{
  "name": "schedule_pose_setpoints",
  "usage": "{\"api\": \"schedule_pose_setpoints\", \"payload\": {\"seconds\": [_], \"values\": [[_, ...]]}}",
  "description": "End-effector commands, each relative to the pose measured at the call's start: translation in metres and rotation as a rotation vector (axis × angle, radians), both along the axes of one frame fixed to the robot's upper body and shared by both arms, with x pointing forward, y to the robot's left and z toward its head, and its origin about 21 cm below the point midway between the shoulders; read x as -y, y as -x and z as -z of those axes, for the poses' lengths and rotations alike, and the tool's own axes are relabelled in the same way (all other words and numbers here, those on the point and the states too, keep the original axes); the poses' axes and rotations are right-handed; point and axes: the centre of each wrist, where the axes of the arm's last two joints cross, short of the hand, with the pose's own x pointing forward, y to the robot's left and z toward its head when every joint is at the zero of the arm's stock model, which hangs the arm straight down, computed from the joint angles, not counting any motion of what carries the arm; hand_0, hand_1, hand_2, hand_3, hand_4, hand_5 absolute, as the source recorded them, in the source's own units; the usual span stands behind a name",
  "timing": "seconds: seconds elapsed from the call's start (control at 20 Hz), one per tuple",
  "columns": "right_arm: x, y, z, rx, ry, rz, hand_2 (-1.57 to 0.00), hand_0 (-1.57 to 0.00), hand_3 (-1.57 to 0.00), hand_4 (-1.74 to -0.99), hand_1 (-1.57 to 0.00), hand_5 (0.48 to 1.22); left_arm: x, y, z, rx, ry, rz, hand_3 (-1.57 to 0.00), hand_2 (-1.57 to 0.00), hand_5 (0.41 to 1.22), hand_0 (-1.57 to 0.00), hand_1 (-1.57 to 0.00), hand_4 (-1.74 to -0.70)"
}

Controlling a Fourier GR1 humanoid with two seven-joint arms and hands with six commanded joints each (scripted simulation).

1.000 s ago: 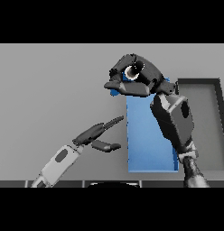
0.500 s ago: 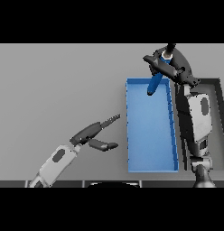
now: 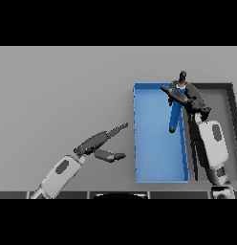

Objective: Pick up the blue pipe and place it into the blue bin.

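Observation:
The blue pipe (image 3: 176, 114) is held slanted over the right part of the blue bin (image 3: 151, 143), its lower end close to the bin's floor. My right hand (image 3: 188, 97) is above the bin's right wall near the far corner. It holds the pipe's top end, with one finger stretched left and that end pointing away. My left hand (image 3: 98, 142) hovers open over the table, left of the bin, with its fingers pointing at the bin.
A dark grey bin (image 3: 224, 103) stands against the blue bin's right side, partly hidden by my right arm (image 3: 212, 143). Grey table (image 3: 63, 91) stretches to the left and back.
My right hand has carried the pipe from high in front of the view to the bin's far right side, then come lower and nearer. The pipe now points more nearly front to back. The left hand stayed put.

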Motion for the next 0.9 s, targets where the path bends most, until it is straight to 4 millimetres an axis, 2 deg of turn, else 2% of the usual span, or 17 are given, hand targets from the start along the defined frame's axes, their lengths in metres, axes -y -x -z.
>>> {"api": "schedule_pose_setpoints", "payload": {"seconds": [0.0, 0.15, 0.25, 0.3, 0.4, 0.5, 0.65, 0.8, 0.85], "values": [[0.001, 0.005, 0.01, -0.029, 0.029, -0.008, -1.57, -1.57, -1.18, -1.569, -1.57, 1.221, 0.002, 0.0, -0.001, -0.006, -0.003, 0.001, 0.0, 0.0, 0.471, 0.0, 0.0, -0.83], [-0.003, 0.017, 0.034, -0.123, 0.081, -0.014, -1.57, -1.57, -0.69, -1.653, -1.57, 1.205, 0.001, -0.001, 0.001, -0.011, -0.003, -0.005, 0.0, 0.0, 0.475, 0.0, 0.0, -0.83], [-0.004, 0.02, 0.049, -0.209, 0.107, 0.027, -1.57, -1.57, -1.01, -1.583, -1.57, 1.199, 0.003, -0.001, 0.0, -0.018, -0.005, -0.002, 0.0, 0.0, 0.474, 0.0, 0.0, -0.83], [-0.002, 0.018, 0.054, -0.265, 0.104, 0.053, -1.33, -1.46, -0.81, -1.534, -1.38, 1.19, 0.003, -0.001, 0.0, -0.014, 0.001, 0.001, 0.0, 0.0, 0.474, 0.0, 0.0, -0.83], [-0.003, 0.015, 0.057, -0.354, 0.091, 0.035, -0.85, -0.94, -0.52, -1.404, -0.88, 1.159, 0.004, -0.001, 0.0, -0.002, -0.004, 0.005, 0.0, 0.0, 0.476, 0.0, 0.0, -0.83], [-0.004, 0.015, 0.053, -0.405, 0.094, 0.029, -0.55, -0.6, -0.33, -1.302, -0.57, 1.182, 0.005, -0.001, -0.001, -0.004, -0.013, 0.005, 0.0, 0.0, 0.476, 0.0, 0.0, -0.83], [-0.01, 0.021, 0.051, -0.364, 0.25, -0.118, -0.28, -0.31, -0.17, -1.215, -0.29, 1.044, 0.003, 0.003, 0.002, -0.01, -0.014, -0.001, 0.0, 0.0, 0.477, 0.0, 0.0, -0.83], [-0.017, 0.019, 0.05, -0.334, 0.337, -0.16, -0.14, -0.16, -0.09, -1.196, -0.15, 0.933, 0.003, 0.001, 0.001, -0.007, -0.006, -0.001, 0.0, 0.0, 0.473, 0.0, 0.0, -0.83], [-0.013, 0.019, 0.048, -0.332, 0.352, -0.166, -0.11, -0.15, -0.07, -1.192, -0.12, 0.907, 0.005, 0.003, 0.001, -0.002, -0.001, 0.0, 0.0, 0.0, 0.472, 0.0, 0.0, -0.83]]}}
